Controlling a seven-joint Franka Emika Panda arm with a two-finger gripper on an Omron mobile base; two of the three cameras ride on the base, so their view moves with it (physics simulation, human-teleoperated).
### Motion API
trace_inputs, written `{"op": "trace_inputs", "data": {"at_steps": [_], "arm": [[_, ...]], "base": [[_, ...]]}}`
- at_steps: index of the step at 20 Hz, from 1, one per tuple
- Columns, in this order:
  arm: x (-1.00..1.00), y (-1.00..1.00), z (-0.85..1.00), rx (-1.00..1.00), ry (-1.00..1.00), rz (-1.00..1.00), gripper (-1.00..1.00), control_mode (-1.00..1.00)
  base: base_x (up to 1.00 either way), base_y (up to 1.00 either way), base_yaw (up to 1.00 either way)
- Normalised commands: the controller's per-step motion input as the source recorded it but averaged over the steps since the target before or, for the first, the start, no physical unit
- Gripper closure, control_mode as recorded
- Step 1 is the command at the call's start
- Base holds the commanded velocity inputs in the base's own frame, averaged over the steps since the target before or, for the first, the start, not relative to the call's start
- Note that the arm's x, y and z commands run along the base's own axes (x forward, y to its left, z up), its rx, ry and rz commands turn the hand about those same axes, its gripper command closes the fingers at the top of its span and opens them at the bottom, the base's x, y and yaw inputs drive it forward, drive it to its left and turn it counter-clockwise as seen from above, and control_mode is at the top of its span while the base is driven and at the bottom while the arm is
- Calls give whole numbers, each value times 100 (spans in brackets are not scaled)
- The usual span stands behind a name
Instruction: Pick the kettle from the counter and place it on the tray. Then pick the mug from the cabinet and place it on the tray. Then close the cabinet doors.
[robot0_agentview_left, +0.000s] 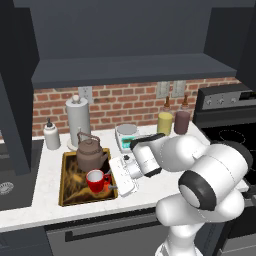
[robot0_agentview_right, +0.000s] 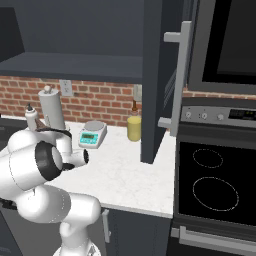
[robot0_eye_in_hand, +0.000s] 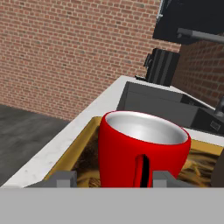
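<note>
Nearest us, the red mug stands upright on the tray, its handle facing us between the fingers, which sit spread on either side without pinching it. We read no writing anywhere. The kettle shares the tray on the white table below a brick wall. The arm bends low, reaching left.

- One kettle
- One red mug
- One tray
- One paper-towel roll
- One scale
- One white soap bottle
- Two condiment bottles
- Three wall outlets
</note>
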Motion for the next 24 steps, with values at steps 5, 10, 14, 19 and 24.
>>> {"op": "trace_inputs", "data": {"at_steps": [5, 10, 14, 19, 24], "arm": [[-10, -10, 0, 1, 0, 0, -100, -100], [-18, -32, 9, 4, 0, -2, -100, -100], [-25, -46, 29, 7, 0, -5, -100, -100], [-24, -36, 60, 5, 0, -6, -100, -100], [-30, -31, 62, 7, 0, -8, -100, -100]], "base": [[0, 0, 0], [0, 0, 0], [0, 0, 0], [0, 0, 0], [0, 0, 0]]}}
